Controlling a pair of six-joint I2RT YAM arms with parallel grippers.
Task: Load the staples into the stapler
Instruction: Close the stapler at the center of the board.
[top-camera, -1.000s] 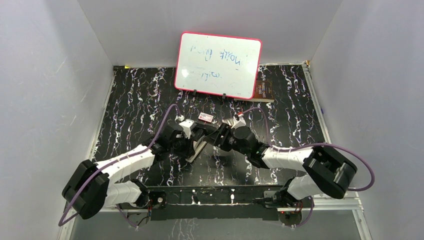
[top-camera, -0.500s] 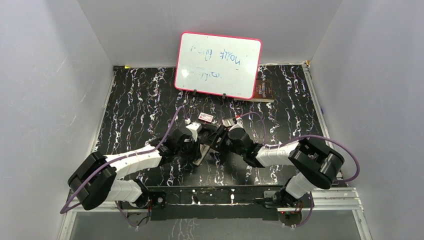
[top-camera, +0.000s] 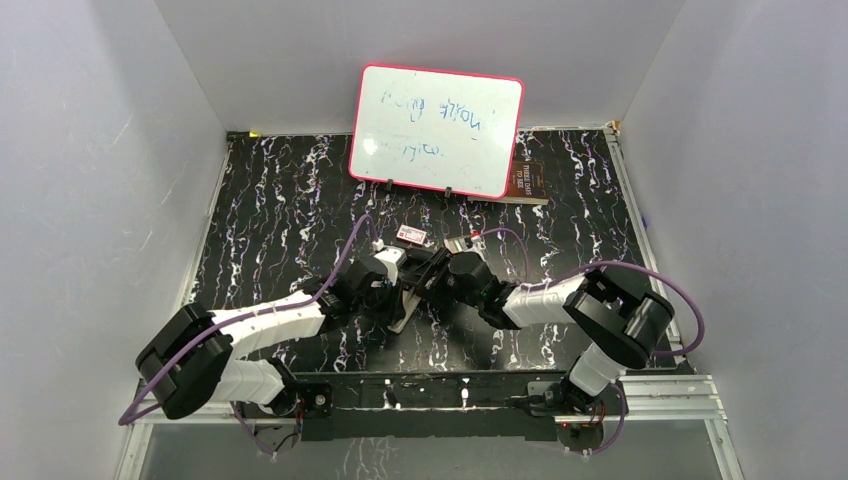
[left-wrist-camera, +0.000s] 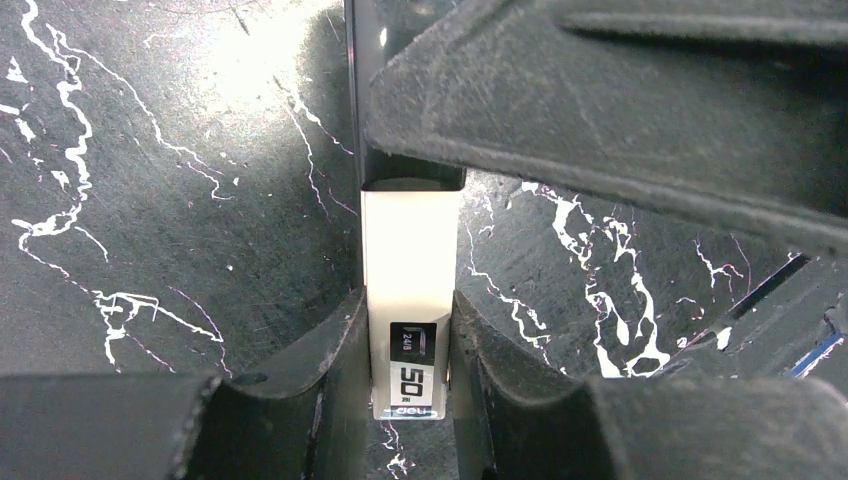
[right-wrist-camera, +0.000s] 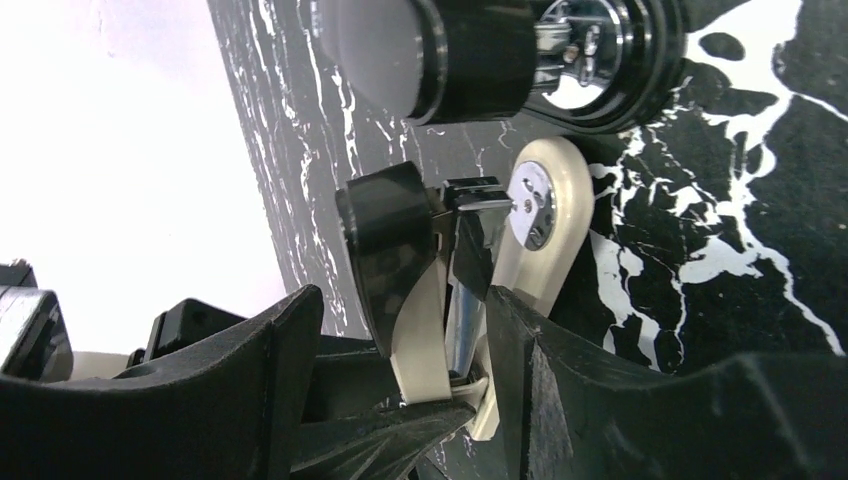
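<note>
The black stapler (top-camera: 405, 313) lies at the table's middle, between both grippers. My left gripper (top-camera: 397, 283) is shut on its pale end, which carries a "24/6 50" label (left-wrist-camera: 410, 260); the left wrist view shows both pads (left-wrist-camera: 340, 350) pressed against its sides. My right gripper (top-camera: 438, 275) comes from the right and is part open around the stapler's front end (right-wrist-camera: 425, 340), with the black top half, pale arm and shiny rail (right-wrist-camera: 462, 330) between its fingers (right-wrist-camera: 545, 380). No staple strips are in view.
A small white box with a red label (top-camera: 411, 235) lies just behind the stapler. A pink-framed whiteboard (top-camera: 437, 130) stands at the back, with a brown card (top-camera: 527, 183) beside it. The right finger (left-wrist-camera: 600, 100) crosses the top of the left wrist view.
The right arm has folded in and lowered its gripper at the stapler. The left gripper has shifted right and a little nearer the front. The stapler has stayed between them.
</note>
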